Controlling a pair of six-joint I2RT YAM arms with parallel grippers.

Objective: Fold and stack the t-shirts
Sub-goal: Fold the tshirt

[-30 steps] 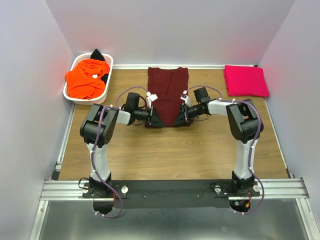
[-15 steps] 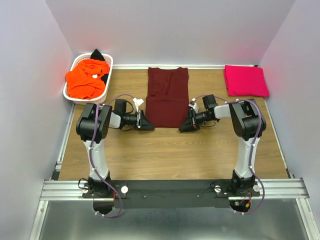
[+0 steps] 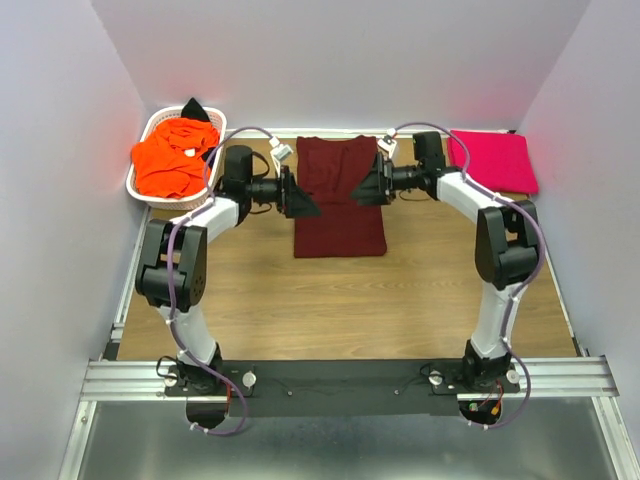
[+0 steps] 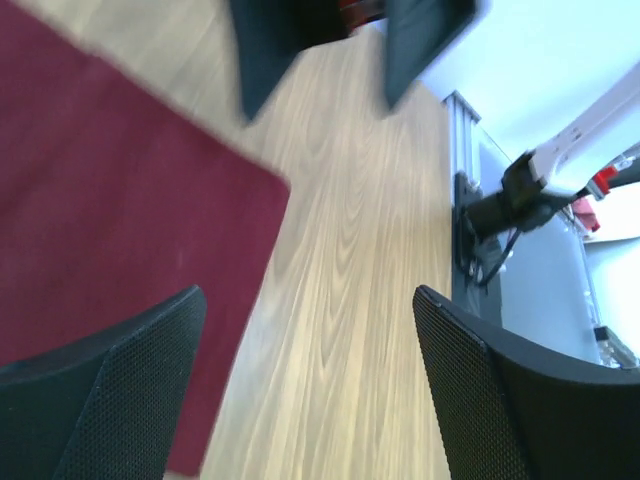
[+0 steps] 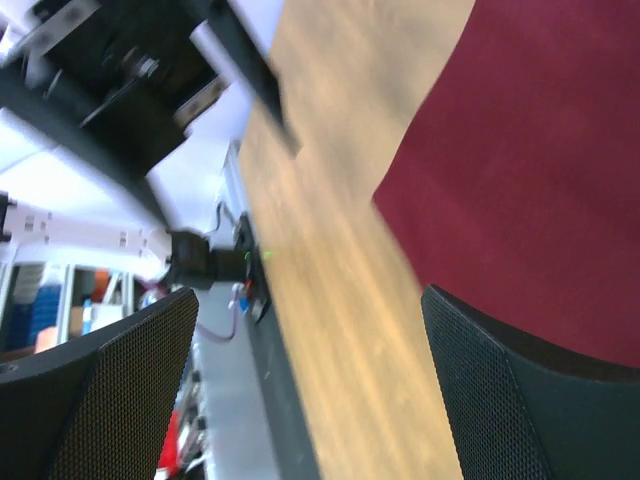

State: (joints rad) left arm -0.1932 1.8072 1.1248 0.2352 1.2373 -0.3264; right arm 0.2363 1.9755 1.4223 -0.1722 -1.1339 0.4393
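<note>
The wooden table carries everything. The biggest cloth on it is the maroon t-shirt, folded to a long narrow strip that runs from the middle of the far edge toward the table's centre. At the far left corner stands a white lattice basket holding an orange t-shirt and a black one. A pink t-shirt lies folded square at the far right corner.

The left hand and right hand flank the strip's far half, one at each long edge. Both are spread wide with nothing between the fingers. They sit well above the cloth.

The step looks like the crosswise fold of the maroon strip. To do it well, each hand should pinch every layer at its edge, level with the other. Then lift together and carry at one pace — so the crease falls straight and the ends meet. Lift clear, or the lower layers may drag and bunch.
</note>
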